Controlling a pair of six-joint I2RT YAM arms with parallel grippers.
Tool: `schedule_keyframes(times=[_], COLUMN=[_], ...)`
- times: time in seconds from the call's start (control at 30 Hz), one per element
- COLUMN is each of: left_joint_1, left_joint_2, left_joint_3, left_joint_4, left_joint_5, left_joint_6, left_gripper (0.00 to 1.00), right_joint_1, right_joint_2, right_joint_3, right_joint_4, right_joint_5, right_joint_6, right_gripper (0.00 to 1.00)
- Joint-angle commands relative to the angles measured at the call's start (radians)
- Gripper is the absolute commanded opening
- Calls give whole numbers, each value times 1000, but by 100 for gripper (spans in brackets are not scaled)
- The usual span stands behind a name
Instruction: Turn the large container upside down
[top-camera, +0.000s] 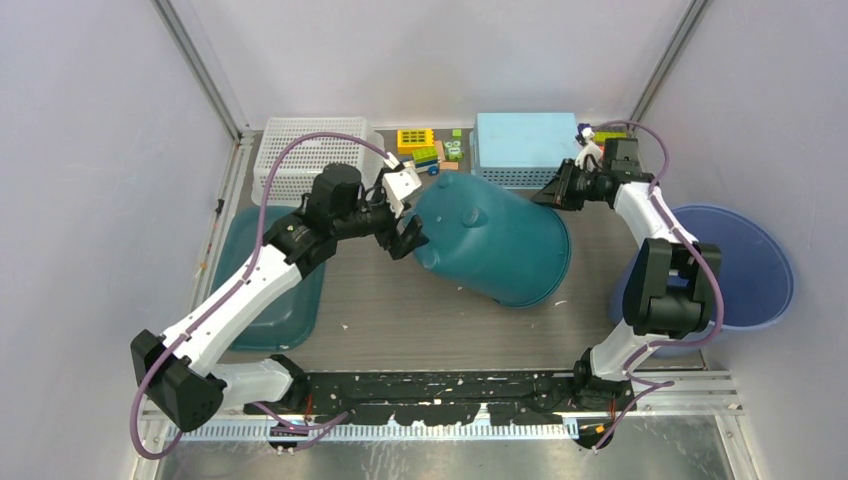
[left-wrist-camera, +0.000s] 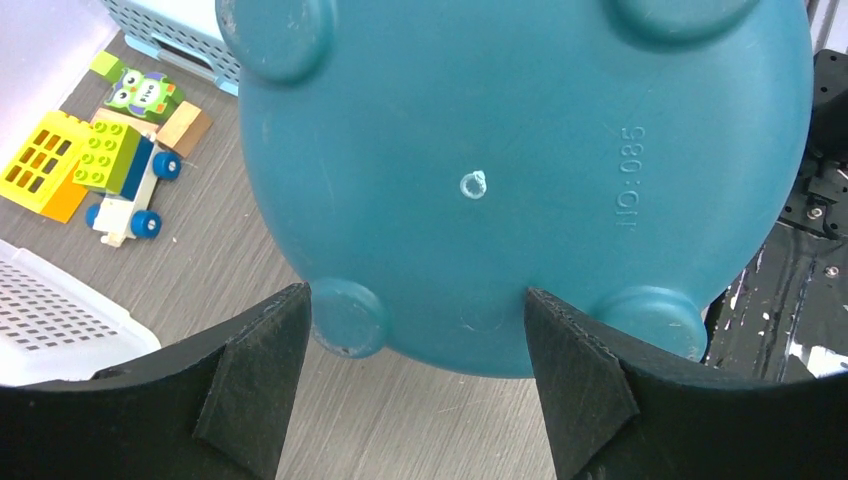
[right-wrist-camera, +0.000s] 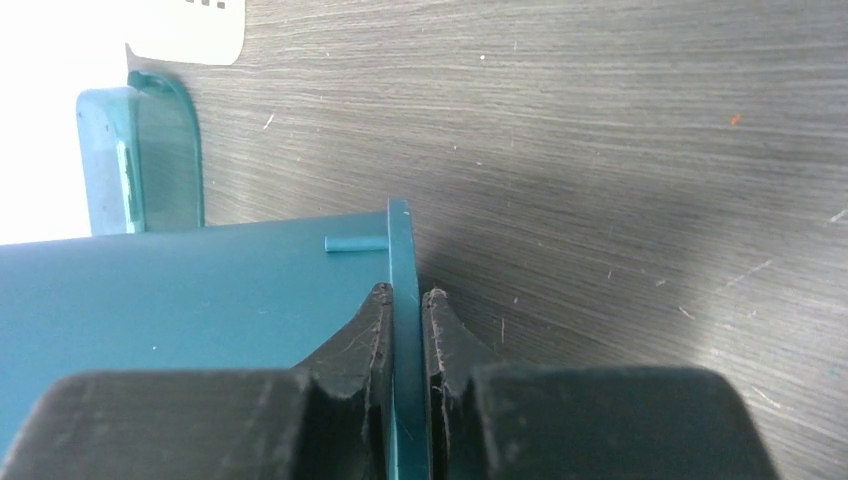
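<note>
So the large container (top-camera: 495, 240) is lying tipped over on its side in the middle of the desk (top-camera: 400, 310). Its bottom is pointing left and its open end is pointing right and a bit near.

My right fingers (right-wrist-camera: 350, 340) are clamping on its rim (right-wrist-camera: 400, 250) at the far right side. There's one finger on each side of the thin plastic edge, both pressing tight against it.

My left fingers (left-wrist-camera: 255, 385) are standing wide apart right at the container's bottom, gripping nothing. In the left wrist view I'm looking straight at the underside, and one round foot (left-wrist-camera: 345, 318) is sitting just beside a fingertip. Can't tell if it's actually touching.

Other stuff around:
- some toy blocks (top-camera: 425, 148) at the far edge, between a white basket (top-camera: 300, 155) and a light blue basket (top-camera: 525, 145)
- a teal tray (top-camera: 285, 300) on the left, under my left arm
- a blue tub (top-camera: 750, 265) off to the right
</note>
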Motion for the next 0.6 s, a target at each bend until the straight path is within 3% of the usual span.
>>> schedule_keyframes(times=[0.0,0.57], left_joint_1=[-5,-5], left_joint_2=[20,104], left_joint_3=[26,84], left_joint_4=[-5,18], left_joint_5=[42,-6], left_joint_6=[-21,-110], left_gripper=[80,80], right_joint_1=[68,186], right_joint_2=[7,152], right_joint_3=[26,58], right_joint_4=[-23,19], right_joint_5=[38,34], right_joint_6=[2,11], right_gripper=[1,2])
